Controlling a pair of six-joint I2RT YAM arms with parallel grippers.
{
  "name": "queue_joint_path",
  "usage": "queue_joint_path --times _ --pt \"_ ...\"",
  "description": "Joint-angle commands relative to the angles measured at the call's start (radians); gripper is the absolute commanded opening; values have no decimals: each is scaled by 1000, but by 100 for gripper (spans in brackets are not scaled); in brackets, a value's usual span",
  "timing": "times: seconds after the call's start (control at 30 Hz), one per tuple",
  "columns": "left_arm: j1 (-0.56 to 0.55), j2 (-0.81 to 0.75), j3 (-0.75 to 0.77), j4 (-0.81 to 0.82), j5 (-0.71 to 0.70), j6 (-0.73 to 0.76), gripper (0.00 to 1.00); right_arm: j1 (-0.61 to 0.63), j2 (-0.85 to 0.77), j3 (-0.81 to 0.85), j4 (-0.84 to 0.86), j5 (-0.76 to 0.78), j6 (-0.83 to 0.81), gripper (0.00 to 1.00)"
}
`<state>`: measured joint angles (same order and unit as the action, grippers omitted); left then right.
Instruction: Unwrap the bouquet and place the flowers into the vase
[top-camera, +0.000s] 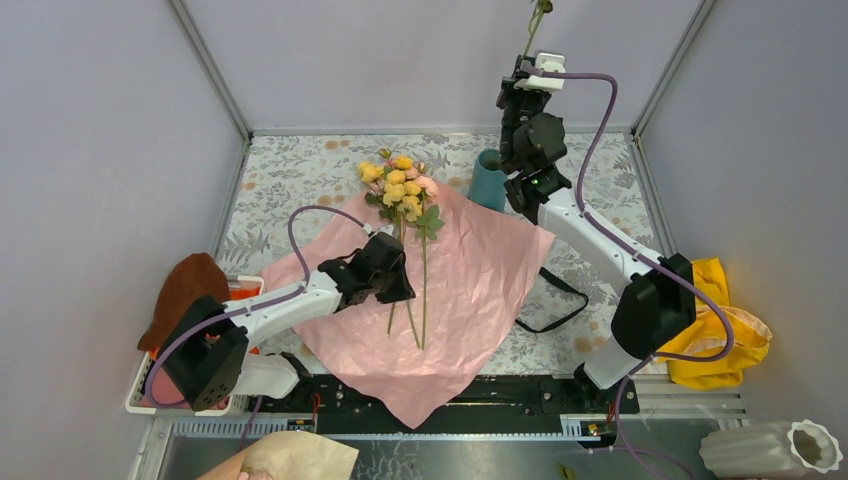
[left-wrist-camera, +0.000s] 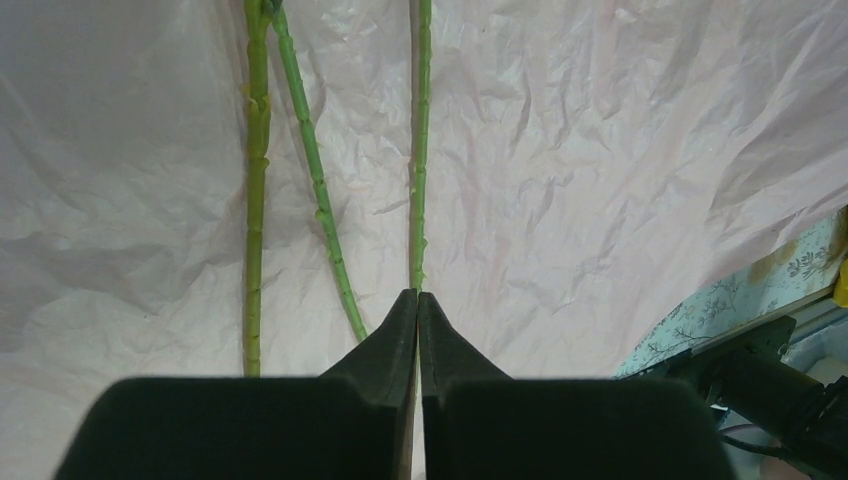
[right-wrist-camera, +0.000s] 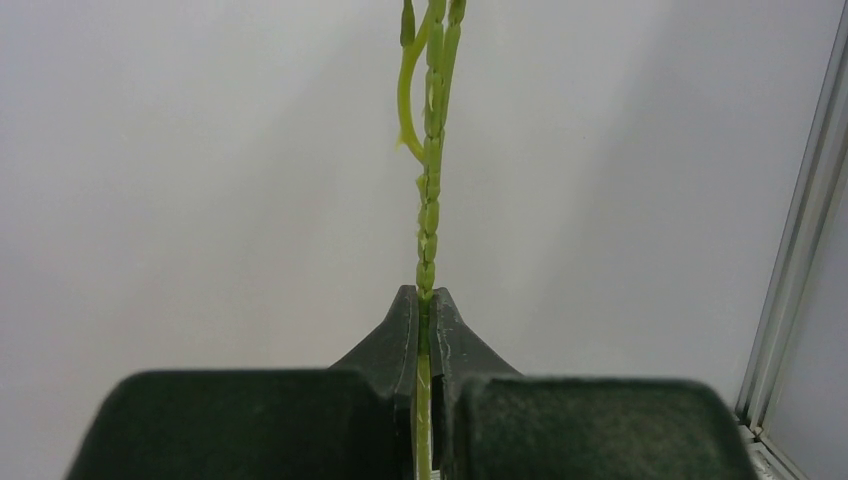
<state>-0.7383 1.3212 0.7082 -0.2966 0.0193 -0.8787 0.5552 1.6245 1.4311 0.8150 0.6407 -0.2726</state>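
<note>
The floral counter (top-camera: 300, 170) carries spread pink paper (top-camera: 480, 280). Over it, the left end effector (left-wrist-camera: 418, 295) hovers closed above the flower stems. Far right, the right end effector (right-wrist-camera: 425, 295) grips one flower stem (right-wrist-camera: 430, 200) above the teal vase (top-camera: 488, 180).

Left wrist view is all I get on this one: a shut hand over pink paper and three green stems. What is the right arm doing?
Observer: The right hand is shut on a single green stem and holds it up in the air, bloom end upward.
Operator: Where is the vase?
Observer: The teal vase stands at the far edge of the pink paper, right beside the right arm.
Operator: Are there blooms on the paper?
Observer: Yes, a cluster of yellow and pink blooms lies at its far end, beyond the left hand.
</note>
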Motion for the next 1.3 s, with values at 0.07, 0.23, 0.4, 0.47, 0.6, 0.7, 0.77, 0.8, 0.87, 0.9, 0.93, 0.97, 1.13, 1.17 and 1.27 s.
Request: queue_joint_path --times 0.07,0.23,0.4,0.47,0.6,0.7,0.77,0.8,0.87,0.9,0.93,0.97,1.13,1.17,1.27 --pt "8 11 10 63 12 4 6 -6 45 -29 -169 45 16 0" --pt "8 16 14 63 13 7 6 -5 26 21 -198 26 12 0" --pt "8 19 15 66 13 9 6 -6 7 49 -194 19 -10 0" --pt "9 21 14 67 13 9 6 -5 7 74 -203 18 -22 0" --pt "8 22 14 69 17 9 6 -5 12 118 -209 16 -46 0" --pt "9 17 11 68 15 9 6 -6 11 123 -193 14 -64 0" --pt "10 13 10 66 13 8 6 -5 11 133 -193 14 -70 0" --pt "10 11 10 63 12 8 6 -5 11 137 -195 13 -71 0" --pt "10 9 8 63 10 7 6 -5 8 143 -198 7 -70 0" --pt "11 8 7 62 10 6 6 -5 7 146 -200 2 -69 0" --pt "12 9 7 63 9 6 6 -5 5 149 -200 2 -69 0" --pt "11 10 7 62 10 6 6 -6 5 154 -200 1 -68 0" --pt "11 9 8 62 13 6 6 -5 10 210 -236 -21 -57 0" --pt "12 8 7 61 13 6 6 -5 12 220 -242 -24 -56 0" --pt "13 4 4 63 10 5 6 -5 9 233 -248 -33 -52 0"
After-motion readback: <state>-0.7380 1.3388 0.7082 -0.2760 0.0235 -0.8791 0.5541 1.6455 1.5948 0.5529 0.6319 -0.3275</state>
